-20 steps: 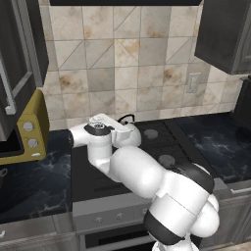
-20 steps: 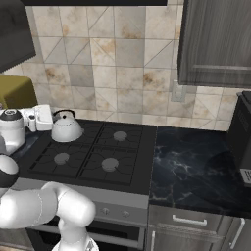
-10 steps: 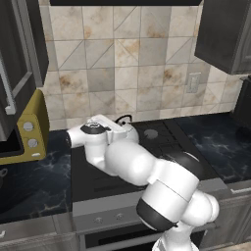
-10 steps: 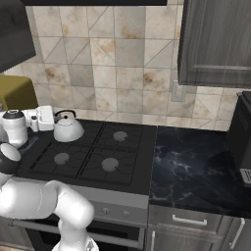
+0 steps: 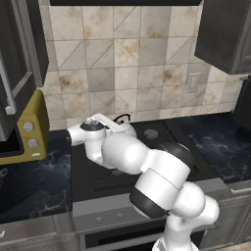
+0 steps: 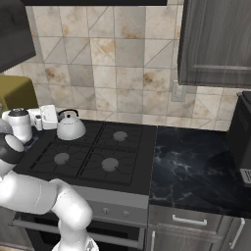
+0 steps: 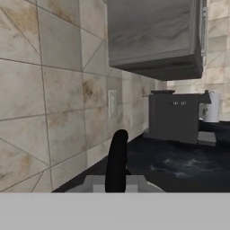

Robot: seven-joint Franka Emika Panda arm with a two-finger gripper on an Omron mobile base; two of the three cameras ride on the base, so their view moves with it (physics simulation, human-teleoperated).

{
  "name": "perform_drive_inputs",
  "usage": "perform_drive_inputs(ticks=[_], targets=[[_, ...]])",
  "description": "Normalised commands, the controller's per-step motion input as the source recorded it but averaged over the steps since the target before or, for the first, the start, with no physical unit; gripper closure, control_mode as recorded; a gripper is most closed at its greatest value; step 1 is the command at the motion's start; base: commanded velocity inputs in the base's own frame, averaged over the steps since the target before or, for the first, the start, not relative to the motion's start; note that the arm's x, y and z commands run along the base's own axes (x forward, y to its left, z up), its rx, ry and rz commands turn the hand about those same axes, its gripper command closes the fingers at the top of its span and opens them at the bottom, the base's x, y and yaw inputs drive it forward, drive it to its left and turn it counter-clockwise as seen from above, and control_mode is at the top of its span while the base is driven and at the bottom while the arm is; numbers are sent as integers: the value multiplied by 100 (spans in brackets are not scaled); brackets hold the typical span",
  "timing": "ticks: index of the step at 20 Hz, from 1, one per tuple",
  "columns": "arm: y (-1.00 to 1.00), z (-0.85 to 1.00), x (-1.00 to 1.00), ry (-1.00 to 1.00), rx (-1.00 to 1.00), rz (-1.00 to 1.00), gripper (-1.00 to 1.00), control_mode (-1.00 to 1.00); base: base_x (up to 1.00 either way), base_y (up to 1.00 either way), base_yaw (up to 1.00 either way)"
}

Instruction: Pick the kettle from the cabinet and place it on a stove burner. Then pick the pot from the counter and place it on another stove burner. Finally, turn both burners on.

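Right base view: kettle (image 6: 70,128) held above cooktop (image 6: 93,157), microwave (image 6: 16,92) nearby.

Silver-white kettle (image 6: 70,128) upright above rear-left burner, black arched handle (image 7: 116,161) gripped, black cooktop (image 6: 122,162)

The kettle (image 6: 70,128) is held above the back-left burner (image 6: 73,133) of the black cooktop (image 6: 125,162), beside the white hand.

I see a yellow microwave (image 5: 30,131) at left, a wall outlet (image 5: 194,82) upper right, beige tiled backsplash (image 5: 122,63) behind.
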Motion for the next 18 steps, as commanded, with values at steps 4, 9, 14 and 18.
perform_drive_inputs(ticks=[4,9,14,18], targets=[[3,-9,21,-3,0,0,100,-100,0,0,0],[7,-6,20,0,0,2,100,-100,0,0,0],[16,-11,19,0,0,4,100,-100,0,0,0],[12,-15,21,0,0,4,100,-100,0,0,0]])
